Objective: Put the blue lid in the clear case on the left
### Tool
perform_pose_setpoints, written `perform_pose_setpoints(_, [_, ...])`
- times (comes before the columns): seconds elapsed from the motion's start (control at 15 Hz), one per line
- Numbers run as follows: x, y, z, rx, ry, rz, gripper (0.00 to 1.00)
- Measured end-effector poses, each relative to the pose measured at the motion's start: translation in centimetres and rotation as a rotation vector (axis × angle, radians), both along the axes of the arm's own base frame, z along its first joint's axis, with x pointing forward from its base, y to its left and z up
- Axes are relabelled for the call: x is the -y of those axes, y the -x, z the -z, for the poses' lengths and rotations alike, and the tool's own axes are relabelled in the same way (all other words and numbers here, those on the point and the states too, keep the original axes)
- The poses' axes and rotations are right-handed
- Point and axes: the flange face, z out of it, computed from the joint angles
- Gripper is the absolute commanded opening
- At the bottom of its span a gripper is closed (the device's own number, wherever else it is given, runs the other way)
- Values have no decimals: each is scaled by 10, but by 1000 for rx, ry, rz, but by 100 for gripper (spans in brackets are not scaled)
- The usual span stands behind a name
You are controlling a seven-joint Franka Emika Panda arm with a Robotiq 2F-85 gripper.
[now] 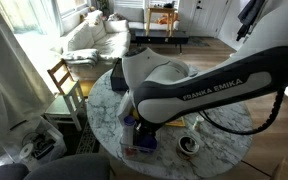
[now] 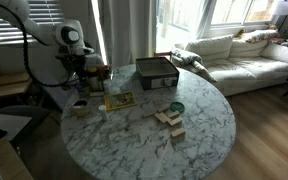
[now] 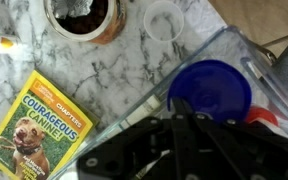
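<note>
In the wrist view the blue lid [image 3: 212, 88], round and deep blue, sits within the outline of the clear case [image 3: 269, 75], a transparent rectangular container on the marble table. My gripper [image 3: 181, 108] is right over it. Its dark fingers converge on the lid's near rim and look shut on it. The case's near end is hidden by the gripper body. In both exterior views the arm leans over the table edge, with the gripper [image 1: 142, 128] [image 2: 80, 84] low; the lid and part of the case show in the first.
Beside the case are a yellow dog book [image 3: 39, 125] [image 2: 119, 101], a dark bowl [image 3: 84, 15] [image 1: 188, 145] and a small clear cup [image 3: 164, 22]. Farther off on the round table [image 2: 209, 135] are a black box [image 2: 156, 72], a teal disc [image 2: 176, 107] and wooden blocks [image 2: 169, 122].
</note>
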Motion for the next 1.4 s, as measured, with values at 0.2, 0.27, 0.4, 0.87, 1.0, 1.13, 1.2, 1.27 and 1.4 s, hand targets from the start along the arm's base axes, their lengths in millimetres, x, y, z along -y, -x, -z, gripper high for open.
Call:
perform_pose_setpoints(0.2, [1, 4, -17, 20, -7, -9, 0])
perform_pose_setpoints(0.27, [2, 6, -23, 27, -10, -16, 0])
perform_pose_setpoints(0.4, [4, 13, -36, 41, -19, -39, 1])
perform_pose_setpoints(0.87, [10, 41, -84, 145, -107, -126, 62])
perform_pose_setpoints(1.0, [10, 50, -95, 169, -152, -146, 78])
perform_pose_setpoints(1.13, [12, 59, -106, 192, -192, -167, 91])
perform_pose_setpoints(1.2, [14, 63, -111, 199, -209, -175, 99])
perform_pose_setpoints(1.27, [17, 67, -116, 204, -225, -180, 100])
perform_pose_setpoints(1.4, [23, 74, -126, 211, -256, -182, 100])
